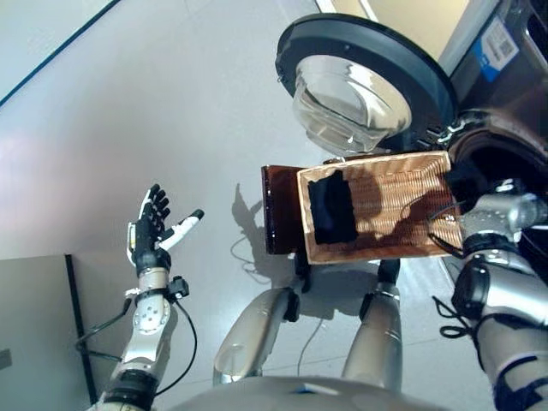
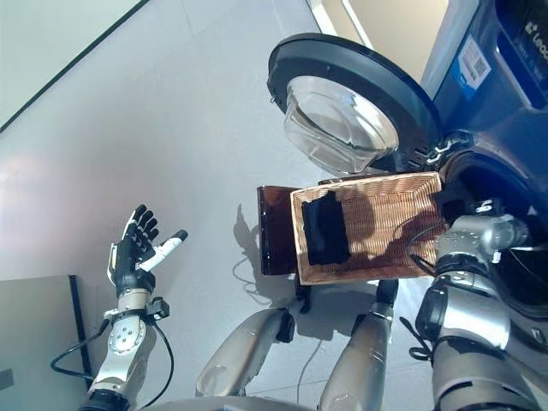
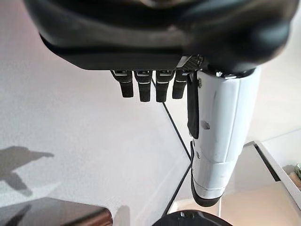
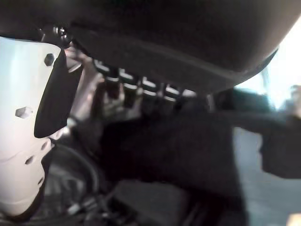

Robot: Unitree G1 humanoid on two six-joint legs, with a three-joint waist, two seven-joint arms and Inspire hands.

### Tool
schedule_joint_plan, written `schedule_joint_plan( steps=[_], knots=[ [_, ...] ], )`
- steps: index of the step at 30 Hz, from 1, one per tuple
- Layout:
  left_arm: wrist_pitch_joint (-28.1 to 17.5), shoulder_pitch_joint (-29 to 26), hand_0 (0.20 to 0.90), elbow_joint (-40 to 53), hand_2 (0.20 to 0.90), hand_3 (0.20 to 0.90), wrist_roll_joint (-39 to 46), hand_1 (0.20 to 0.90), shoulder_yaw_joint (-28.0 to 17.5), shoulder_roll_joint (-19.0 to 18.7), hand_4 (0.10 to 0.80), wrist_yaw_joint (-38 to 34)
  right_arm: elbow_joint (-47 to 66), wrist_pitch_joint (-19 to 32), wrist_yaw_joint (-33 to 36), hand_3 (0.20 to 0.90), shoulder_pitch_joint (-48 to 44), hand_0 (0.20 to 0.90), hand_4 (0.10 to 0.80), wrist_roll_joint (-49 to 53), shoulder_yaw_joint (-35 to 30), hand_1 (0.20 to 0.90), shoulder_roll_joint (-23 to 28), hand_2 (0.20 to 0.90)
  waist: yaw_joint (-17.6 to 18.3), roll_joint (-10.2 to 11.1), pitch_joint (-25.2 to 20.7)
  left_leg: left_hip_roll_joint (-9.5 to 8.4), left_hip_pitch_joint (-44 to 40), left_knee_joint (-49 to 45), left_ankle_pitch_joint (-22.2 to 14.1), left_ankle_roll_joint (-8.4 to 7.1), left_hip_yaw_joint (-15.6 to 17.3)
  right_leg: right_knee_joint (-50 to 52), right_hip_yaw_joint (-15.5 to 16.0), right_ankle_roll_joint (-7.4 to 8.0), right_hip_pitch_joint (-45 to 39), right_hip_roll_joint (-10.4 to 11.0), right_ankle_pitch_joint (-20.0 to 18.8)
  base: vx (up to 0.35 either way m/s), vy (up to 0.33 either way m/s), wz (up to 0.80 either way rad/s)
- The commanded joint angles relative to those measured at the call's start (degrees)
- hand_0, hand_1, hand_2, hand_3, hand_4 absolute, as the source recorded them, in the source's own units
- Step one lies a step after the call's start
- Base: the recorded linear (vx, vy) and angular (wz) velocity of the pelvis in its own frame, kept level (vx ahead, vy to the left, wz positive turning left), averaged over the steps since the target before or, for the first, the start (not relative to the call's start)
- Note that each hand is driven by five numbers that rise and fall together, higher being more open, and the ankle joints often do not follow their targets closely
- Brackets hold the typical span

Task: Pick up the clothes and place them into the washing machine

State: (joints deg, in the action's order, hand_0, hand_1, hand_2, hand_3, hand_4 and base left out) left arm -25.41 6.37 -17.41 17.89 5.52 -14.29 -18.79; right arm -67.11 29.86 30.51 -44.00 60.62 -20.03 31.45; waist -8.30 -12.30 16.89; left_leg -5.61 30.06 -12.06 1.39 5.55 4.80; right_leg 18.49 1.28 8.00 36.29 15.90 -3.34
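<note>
A black garment [image 1: 332, 210] lies in the left part of the shallow wicker basket [image 1: 402, 193], which rests on the low dark brown box [image 1: 280, 210] beside the washing machine [image 2: 505, 86]. The machine's round door [image 1: 364, 77] stands open. My right arm reaches past the basket's right end into the machine's dark opening [image 1: 505, 150]. In the right wrist view my right hand [image 4: 164, 37] has its fingers and white-covered thumb straight, with dark cloth [image 4: 178, 150] lying just past them inside the drum. My left hand [image 1: 152, 229] is open and empty, raised over the floor at far left.
The open door's glass bowl [image 2: 338, 124] hangs just beyond the basket's far rim. A grey panel with a dark edge [image 1: 34, 334] lies at the lower left. Grey floor [image 1: 171, 103] spreads between my left hand and the box.
</note>
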Motion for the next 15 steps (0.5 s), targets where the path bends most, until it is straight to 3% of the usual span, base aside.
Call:
schedule_joint_plan(
  steps=[1,8,15],
  knots=[
    [-4.69,1.20,0.900,3.77,0.900,0.900,0.23,0.900,-4.27,-2.12,0.800,-1.41,2.83,1.66,-2.74,0.900,4.02,0.900,0.800,-4.00,5.12,0.900,-2.10,0.900,-1.09,1.01,-4.76,0.59,5.23,-1.21,-0.59,-5.01,-2.48,2.91,2.07,-4.06,-1.55,-3.02,5.38,-0.017,-0.038,0.07],
    [-4.22,0.91,0.900,2.99,0.900,0.900,0.21,0.900,-4.97,-0.42,0.800,-0.88,5.26,0.41,-6.01,0.900,11.11,0.900,0.800,-4.69,9.35,0.900,-13.60,0.900,-0.59,3.73,-3.74,1.12,4.76,-1.45,-0.44,-5.08,-3.00,2.42,3.09,-4.32,-2.74,-3.51,5.15,-0.013,-0.033,0.07],
    [-4.07,0.60,0.900,2.46,0.900,0.900,0.20,0.900,-4.94,0.64,0.800,-0.76,6.27,1.12,-9.49,0.900,14.52,0.900,0.800,-0.83,11.37,0.900,-20.21,0.900,-0.15,5.36,-3.14,1.33,5.08,-1.72,-0.21,-5.14,-3.35,2.25,3.50,-4.54,-2.83,-3.78,5.04,-0.006,-0.012,0.04]
  ],
)
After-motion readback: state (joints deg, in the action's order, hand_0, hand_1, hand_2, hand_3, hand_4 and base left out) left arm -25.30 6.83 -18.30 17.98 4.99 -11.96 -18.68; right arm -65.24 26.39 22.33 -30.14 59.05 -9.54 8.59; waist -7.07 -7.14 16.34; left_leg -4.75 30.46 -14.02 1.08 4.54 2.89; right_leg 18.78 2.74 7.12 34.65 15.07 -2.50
